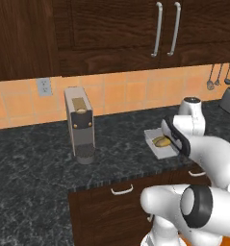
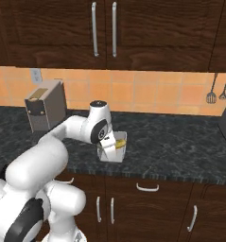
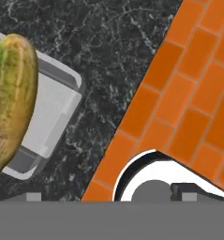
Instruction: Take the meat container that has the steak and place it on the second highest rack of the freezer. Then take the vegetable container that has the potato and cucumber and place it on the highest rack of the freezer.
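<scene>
One white tray (image 1: 157, 146) sits near the front edge of the black speckled counter (image 1: 34, 163), right of centre in the left base view and at centre in the right base view, half hidden by the arm. In it lies the cucumber (image 3: 10, 98): one yellow-tan, green-tinged piece, filling the left edge of the hand view. The gripper (image 3: 111, 197) hangs above the tray, its two finger tips spread wide apart at the bottom of the hand view, clasping nothing. One grey coffee machine (image 1: 79, 124) stands left of centre. Two bar handles (image 1: 165, 29) mark the upper cabinet doors. Utensils (image 2: 216, 90) hang on the tiled wall, upper right; I count at least three there.
</scene>
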Tool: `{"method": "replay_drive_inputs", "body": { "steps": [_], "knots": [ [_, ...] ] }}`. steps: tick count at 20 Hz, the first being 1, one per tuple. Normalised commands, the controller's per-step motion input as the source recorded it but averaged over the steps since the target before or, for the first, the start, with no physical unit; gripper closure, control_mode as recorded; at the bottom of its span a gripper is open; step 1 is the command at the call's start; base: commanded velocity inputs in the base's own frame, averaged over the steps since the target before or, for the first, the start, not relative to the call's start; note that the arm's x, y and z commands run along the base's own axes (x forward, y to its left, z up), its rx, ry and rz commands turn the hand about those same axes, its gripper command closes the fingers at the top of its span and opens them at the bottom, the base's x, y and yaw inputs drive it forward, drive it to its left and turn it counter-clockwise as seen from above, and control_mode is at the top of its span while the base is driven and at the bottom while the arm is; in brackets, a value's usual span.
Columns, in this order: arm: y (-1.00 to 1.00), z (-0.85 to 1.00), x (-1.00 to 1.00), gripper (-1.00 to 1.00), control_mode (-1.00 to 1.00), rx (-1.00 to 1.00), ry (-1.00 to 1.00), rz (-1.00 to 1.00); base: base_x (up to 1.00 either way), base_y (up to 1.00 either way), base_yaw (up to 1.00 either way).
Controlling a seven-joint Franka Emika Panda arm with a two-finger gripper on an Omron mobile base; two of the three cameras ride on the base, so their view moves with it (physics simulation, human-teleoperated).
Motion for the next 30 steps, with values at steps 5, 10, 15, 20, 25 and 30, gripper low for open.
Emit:
{"method": "replay_drive_inputs", "body": {
  "steps": [5, 10, 15, 20, 25, 30],
  "knots": [
    [-0.01, -0.36, 0.66, -1.0, -1.0, 0.02, 0.0, -0.07, 0.0, 0.0, 0.0],
    [0.06, -0.23, 0.69, -1.0, -1.0, 0.0, 0.02, -0.09, 0.0, 0.0, 0.0],
    [0.01, -0.35, 0.28, -1.0, -1.0, 0.0, 0.06, -0.05, 0.0, 0.0, 0.0],
    [-0.09, -0.48, -0.17, -1.0, -1.0, 0.04, -0.01, -0.01, 0.0, 0.0, 0.0],
    [-0.21, -0.37, -0.58, -1.0, -1.0, 0.1, -0.12, -0.01, 0.0, 0.0, 0.0],
    [-0.01, -0.05, -0.11, -1.0, -1.0, 0.02, 0.01, -0.01, 0.0, 0.0, 0.0]
  ]
}}
